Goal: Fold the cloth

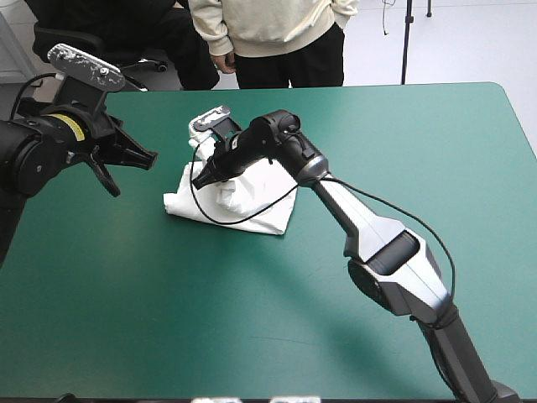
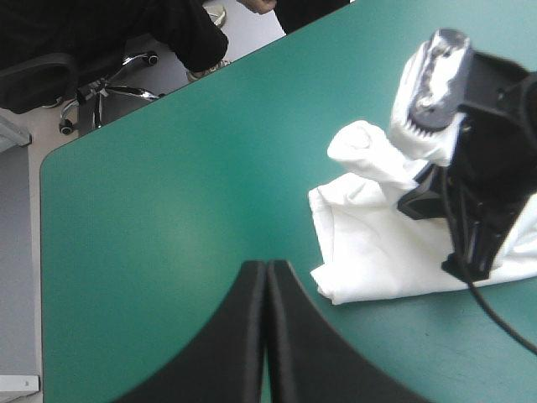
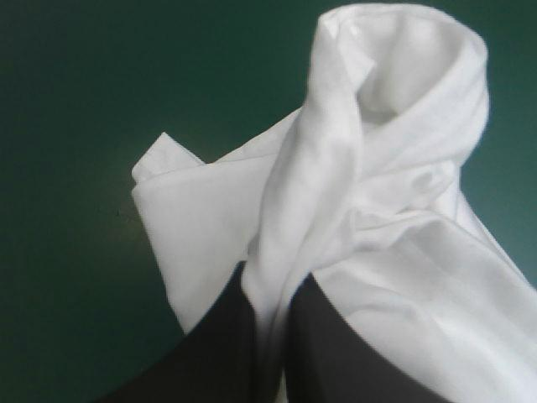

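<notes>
T-shirt (image 1: 252, 210): a white, loosely folded bundle lying slightly left of centre on the teal-green table (image 1: 168, 336), its near edge flat on the cover. Across the bundle from the right reaches the right gripper (image 3: 273, 285), black fingers all but closed on a bunched fold that stands up from the pile. Just left of the bundle hangs the left gripper (image 2: 267, 269), fingers closed to a point, holding nothing, apart from the cloth. At the bundle's far side rises a rolled fold.

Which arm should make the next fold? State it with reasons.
Right, probably. The right gripper is shut on the T-shirt, a fold raised in its grip. The left gripper is shut, empty, over the bare teal-green cover beside it.
</notes>
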Available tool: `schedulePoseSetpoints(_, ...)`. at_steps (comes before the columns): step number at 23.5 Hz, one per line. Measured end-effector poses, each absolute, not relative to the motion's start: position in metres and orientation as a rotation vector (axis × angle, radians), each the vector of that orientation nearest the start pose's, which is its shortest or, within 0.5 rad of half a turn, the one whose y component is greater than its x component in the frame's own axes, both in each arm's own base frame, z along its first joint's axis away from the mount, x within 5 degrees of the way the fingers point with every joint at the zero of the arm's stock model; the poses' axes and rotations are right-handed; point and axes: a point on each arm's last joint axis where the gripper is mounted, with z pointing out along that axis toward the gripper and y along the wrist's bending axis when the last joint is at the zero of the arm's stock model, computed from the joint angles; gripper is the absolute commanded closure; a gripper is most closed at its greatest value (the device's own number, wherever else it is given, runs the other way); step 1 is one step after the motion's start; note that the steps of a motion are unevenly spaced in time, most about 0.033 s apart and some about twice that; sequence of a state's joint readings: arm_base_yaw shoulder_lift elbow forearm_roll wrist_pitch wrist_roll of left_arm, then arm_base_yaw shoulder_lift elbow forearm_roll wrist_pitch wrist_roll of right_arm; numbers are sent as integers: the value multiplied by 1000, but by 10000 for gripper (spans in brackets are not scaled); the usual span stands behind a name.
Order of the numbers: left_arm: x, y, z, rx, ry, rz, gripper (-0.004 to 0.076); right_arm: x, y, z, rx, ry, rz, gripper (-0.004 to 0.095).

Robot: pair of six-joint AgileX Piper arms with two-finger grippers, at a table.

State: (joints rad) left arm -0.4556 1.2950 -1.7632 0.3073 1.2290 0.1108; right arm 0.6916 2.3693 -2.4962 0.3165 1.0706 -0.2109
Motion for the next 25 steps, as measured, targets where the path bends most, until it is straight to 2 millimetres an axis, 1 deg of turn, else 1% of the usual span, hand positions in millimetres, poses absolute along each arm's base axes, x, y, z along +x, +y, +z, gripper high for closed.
schedulePoseSetpoints(1,219,-79,502,578,2130,182,741,392,360,299,-1024,2237,612,860)
schedulePoseSetpoints(2,218,-80,502,581,2132,164,741,392,369,289,-1042,2234,600,800)
schedulePoseSetpoints(3,218,-80,502,582,2133,157,741,393,373,283,-1059,2232,597,632)
schedulePoseSetpoints(4,218,-82,502,585,2135,140,741,391,380,275,-1114,2205,617,455)
schedulePoseSetpoints(5,218,-82,501,586,2137,133,741,388,387,271,-1163,2169,669,358)
schedulePoseSetpoints(6,218,-82,501,586,2137,132,741,384,393,270,-1198,2136,708,291)
schedulePoseSetpoints(7,218,-83,501,587,2139,129,741,380,398,272,-1239,2081,749,290)
schedulePoseSetpoints(9,218,-83,501,588,2139,129,741,373,404,283,-1276,2006,788,335)
schedulePoseSetpoints(11,218,-83,501,588,2139,129,741,369,400,295,-1297,2009,764,410)
schedulePoseSetpoints(12,218,-83,501,589,2139,130,741,369,394,300,-1283,2044,737,441)
schedulePoseSetpoints(14,218,-82,501,588,2140,133,741,370,378,312,-1212,2156,659,460)
schedulePoseSetpoints(17,219,-82,501,588,2139,137,741,373,360,332,-1129,2198,626,465)
schedulePoseSetpoints(18,219,-82,501,587,2140,142,741,372,351,342,-1108,2199,615,465)
schedulePoseSetpoints(19,219,-82,501,587,2139,147,741,371,346,345,-1102,2214,597,465)
schedulePoseSetpoints(23,219,-81,501,585,2137,158,741,357,316,364,-1107,2266,522,500)
schedulePoseSetpoints(24,219,-81,501,585,2137,159,741,354,306,360,-1121,2308,498,510)
schedulePoseSetpoints(25,219,-81,501,585,2137,159,741,350,295,364,-1119,2324,484,513)
